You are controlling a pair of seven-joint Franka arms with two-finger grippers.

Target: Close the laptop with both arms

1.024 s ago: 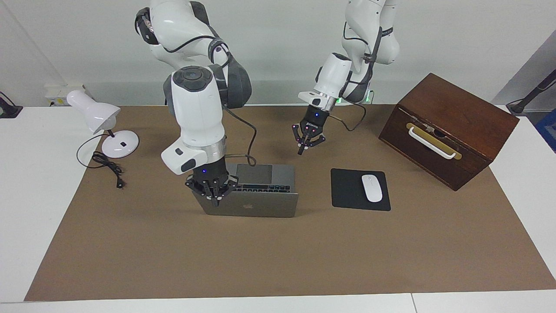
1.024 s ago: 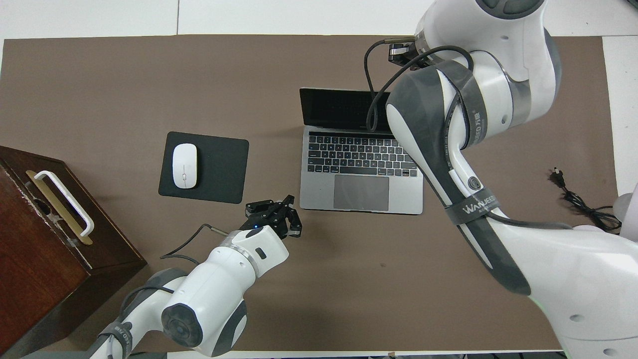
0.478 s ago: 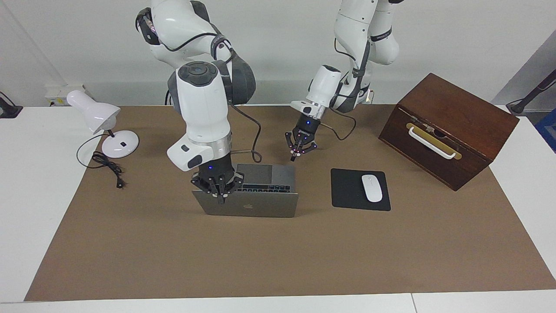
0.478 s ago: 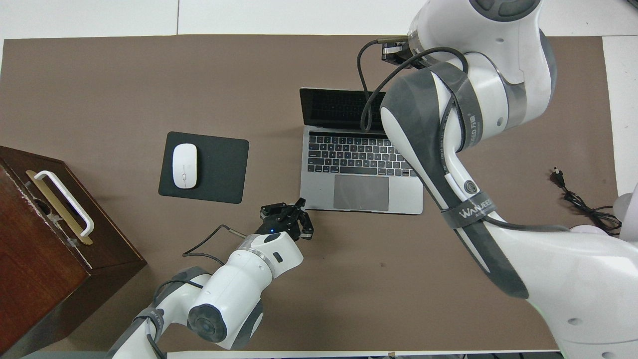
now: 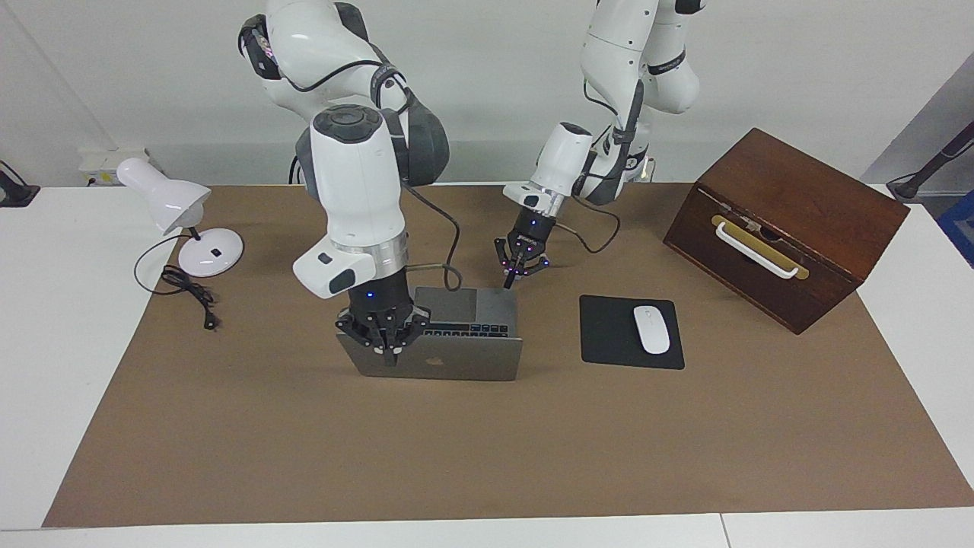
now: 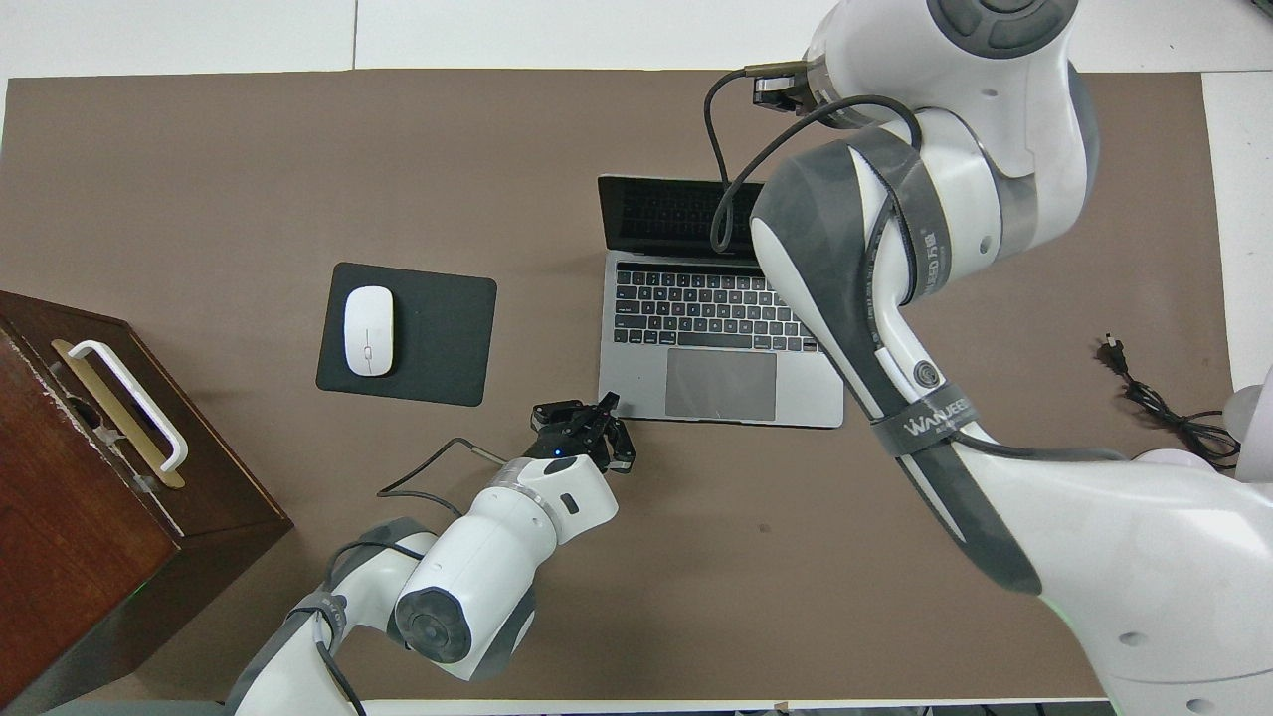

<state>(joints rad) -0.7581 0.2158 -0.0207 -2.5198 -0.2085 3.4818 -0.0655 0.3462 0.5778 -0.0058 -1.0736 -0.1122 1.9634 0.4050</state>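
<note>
Starting with the right arm's small black fingered gripper: pressed together at the tips, pinching nothing, parked at the top edge of the slim silver-grey aluminium laptop, at the lid corner toward the right arm's end. Looks to be resting against the lid's outer face by the dark logo, though cannot confirm firm contact; partly hidden under the white arm in the overhead view.

On to the laptop itself: flat on the brown mat, lid up and roughly upright, keyboard and trackpad facing the robots. Not yet closed.

Then over to the left arm's black gripper: also shut tip to tip and empty, poised at the base's corner nearest the robots, toward the left arm's end, just beside the trackpad edge. Cannot tell whether touching or just above.

Advice for the step, as a judgement: pin that base corner down first so the laptop does not slide or tip. Then push the lid from its top edge toward the robots, following the hinge arc. Slow down near the end to avoid slamming. Clear the left fingertips off the palm rest before the lid lands there.
</note>
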